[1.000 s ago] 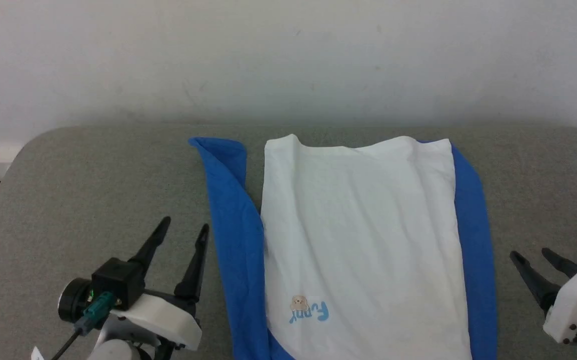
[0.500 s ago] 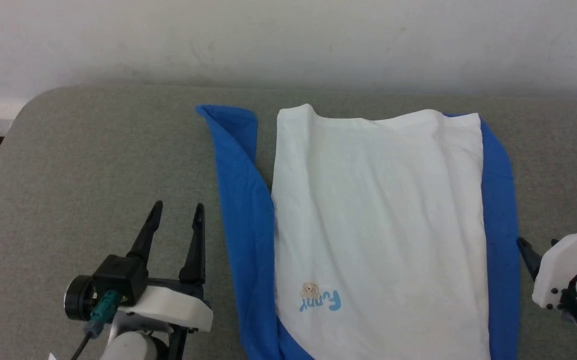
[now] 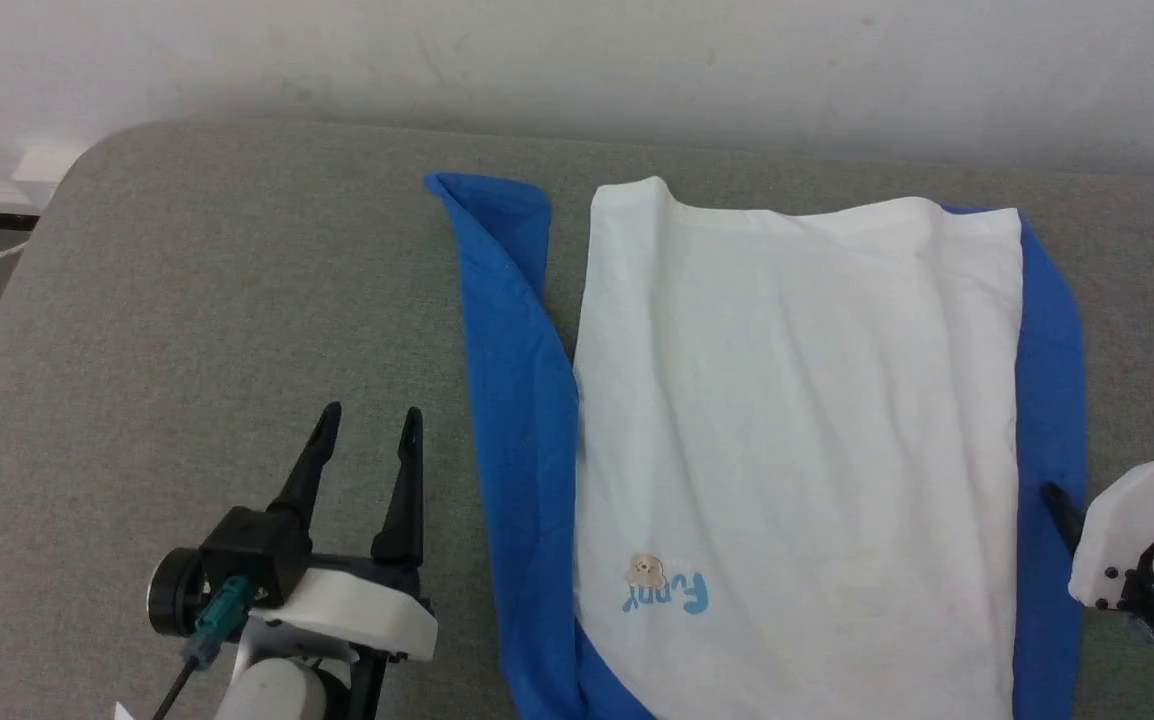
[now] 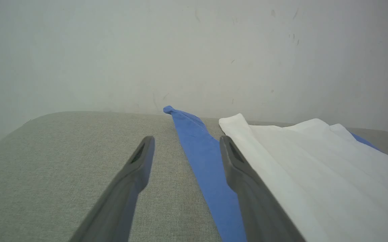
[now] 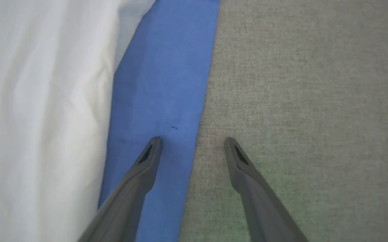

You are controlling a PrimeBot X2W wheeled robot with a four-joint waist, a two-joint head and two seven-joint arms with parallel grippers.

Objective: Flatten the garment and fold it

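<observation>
A white T-shirt, the garment, lay spread on a grey fabric-covered table in front of a plain pale wall. Its white body ran lengthwise away from the robot, lightly wrinkled, with the far edge near the wall. The small tan bear print and blue lettering sat at the near end and read upside down from the head view. A long blue sleeve strip ran along the shirt's left side. Its far tip stood apart from the white cloth, with a wedge of grey table between them. A narrower blue band edged the right side. The left gripper was over bare table just beside the left blue strip, with its two dark fingers spread apart and holding nothing. In the right wrist view, the right gripper also had its fingers spread wide and empty. It straddled the outer edge of the right blue band, with one finger over the blue cloth and the other over grey table. Whether its fingertips touched the surface could not be told.
</observation>
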